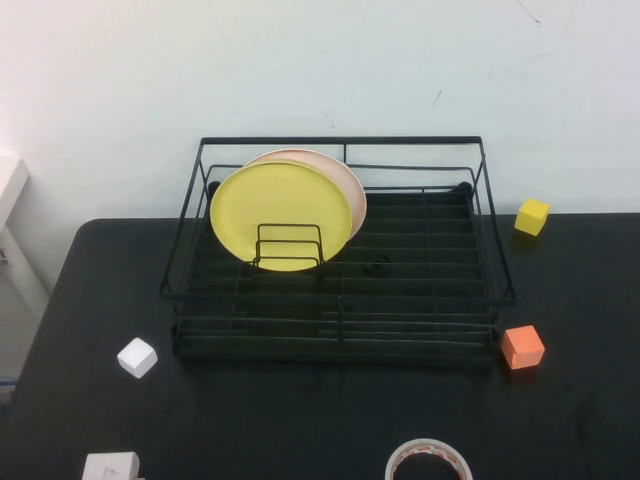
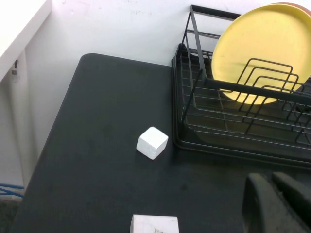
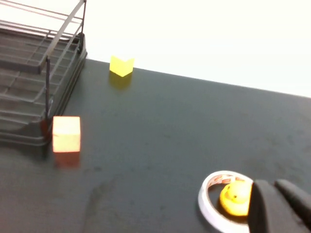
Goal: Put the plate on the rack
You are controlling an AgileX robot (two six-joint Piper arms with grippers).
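Note:
The bright yellow plate (image 1: 280, 212) stands upright on edge in the left rear part of the black wire rack (image 1: 340, 141), held by the small loop dividers. It also shows in the left wrist view (image 2: 262, 53), inside the rack (image 2: 218, 148). A pale pink-white plate (image 1: 347, 181) stands right behind it. My left gripper (image 2: 268, 178) is shut and empty, high over the table near the rack's front left corner. My right gripper (image 3: 273, 185) is shut and empty, near the table's front right, beside a tape roll. Neither gripper shows in the high view.
A white cube (image 1: 137, 357) and a white block (image 1: 110, 466) lie front left. An orange cube (image 1: 522, 347) sits at the rack's front right corner, a yellow cube (image 1: 532, 216) behind right. A tape roll (image 1: 428, 462) holds a small yellow duck (image 3: 234, 198).

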